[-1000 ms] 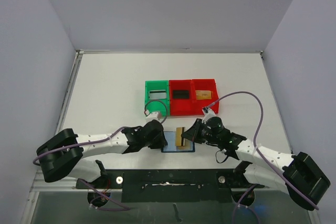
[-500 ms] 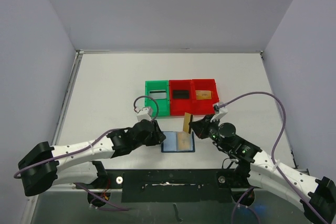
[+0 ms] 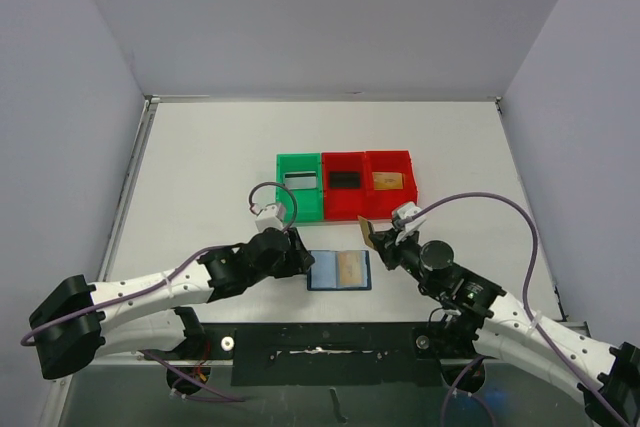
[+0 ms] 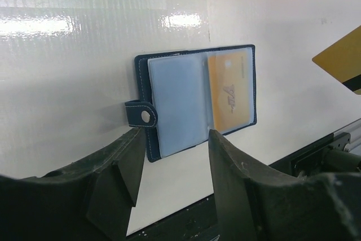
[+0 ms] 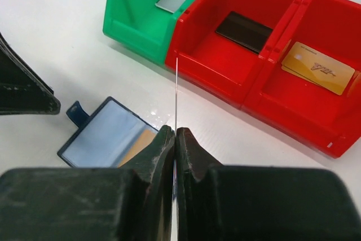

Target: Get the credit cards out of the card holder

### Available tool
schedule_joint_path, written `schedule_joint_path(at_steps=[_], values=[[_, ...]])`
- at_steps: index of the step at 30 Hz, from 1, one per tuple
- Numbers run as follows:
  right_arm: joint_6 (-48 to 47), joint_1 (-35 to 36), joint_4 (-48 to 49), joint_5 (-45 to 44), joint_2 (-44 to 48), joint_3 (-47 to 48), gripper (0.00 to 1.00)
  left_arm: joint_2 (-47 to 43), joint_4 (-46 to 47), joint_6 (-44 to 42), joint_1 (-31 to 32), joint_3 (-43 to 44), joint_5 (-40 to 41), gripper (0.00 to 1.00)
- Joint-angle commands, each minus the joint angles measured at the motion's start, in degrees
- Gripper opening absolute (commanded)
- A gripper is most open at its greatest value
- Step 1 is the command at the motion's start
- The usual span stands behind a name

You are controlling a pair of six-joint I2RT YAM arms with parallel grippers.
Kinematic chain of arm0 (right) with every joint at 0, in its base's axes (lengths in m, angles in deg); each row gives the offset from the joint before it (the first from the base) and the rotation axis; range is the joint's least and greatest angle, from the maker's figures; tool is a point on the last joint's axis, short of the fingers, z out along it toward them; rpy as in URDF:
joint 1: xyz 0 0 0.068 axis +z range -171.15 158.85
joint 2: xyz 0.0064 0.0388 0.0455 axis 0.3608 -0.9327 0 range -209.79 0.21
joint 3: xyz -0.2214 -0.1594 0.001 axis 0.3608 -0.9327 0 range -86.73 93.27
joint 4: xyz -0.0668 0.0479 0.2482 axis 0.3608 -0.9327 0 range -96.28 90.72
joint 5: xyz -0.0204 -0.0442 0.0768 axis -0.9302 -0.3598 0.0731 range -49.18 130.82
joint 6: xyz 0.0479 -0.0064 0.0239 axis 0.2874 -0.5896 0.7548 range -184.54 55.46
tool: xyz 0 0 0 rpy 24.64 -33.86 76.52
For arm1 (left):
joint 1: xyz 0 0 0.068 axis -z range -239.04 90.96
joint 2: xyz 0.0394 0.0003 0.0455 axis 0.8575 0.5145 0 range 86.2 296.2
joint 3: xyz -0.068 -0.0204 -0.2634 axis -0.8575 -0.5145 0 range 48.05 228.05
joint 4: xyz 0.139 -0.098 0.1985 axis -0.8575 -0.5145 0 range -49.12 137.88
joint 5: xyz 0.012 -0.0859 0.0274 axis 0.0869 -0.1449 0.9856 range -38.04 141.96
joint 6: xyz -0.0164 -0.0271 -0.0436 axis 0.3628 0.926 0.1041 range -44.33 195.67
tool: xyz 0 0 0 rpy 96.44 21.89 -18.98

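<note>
Now carries the gold dark-striped card point(image 5: 176, 91), pinched in the closed right gripper point(image 5: 175, 135), clear of the open dark blue bifold card holder point(image 4: 197, 97) by the bench's point(image 3: 200, 167) near edge, left gripper point(image 4: 175, 145) gaping alongside, another tan card point(image 4: 228, 91) pocketed

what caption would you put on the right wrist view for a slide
Right gripper pinches a credit card edge-on, clear of the open card holder; green bin and red bins behind
</note>
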Motion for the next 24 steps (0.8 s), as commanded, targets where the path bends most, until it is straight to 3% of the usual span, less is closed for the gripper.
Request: schedule_joint_path(at_steps=[1,10,19,24], values=[[-5.1,0.3,-0.4,-1.3,0.8,1.8,0.00,-1.3,0.1,-0.5,-0.9,0.6,0.4,0.49],[-7.6,0.3,-0.8,-1.9,5.3,1.8,0.00,-2.0,-0.3,-1.5,-3.0,0.1,-1.4,0.66],[-10.0,0.1,-5.0,-7.8,6.8,3.5,0.00,-3.9,-2.5,-3.1,-6.6,0.4,-4.0,0.70],[-11.9,-1.7,-4.2,-4.3,6.0,3.7,0.00,-5.8,-5.4,-2.5,-7.8,0.5,-2.5,0.72]])
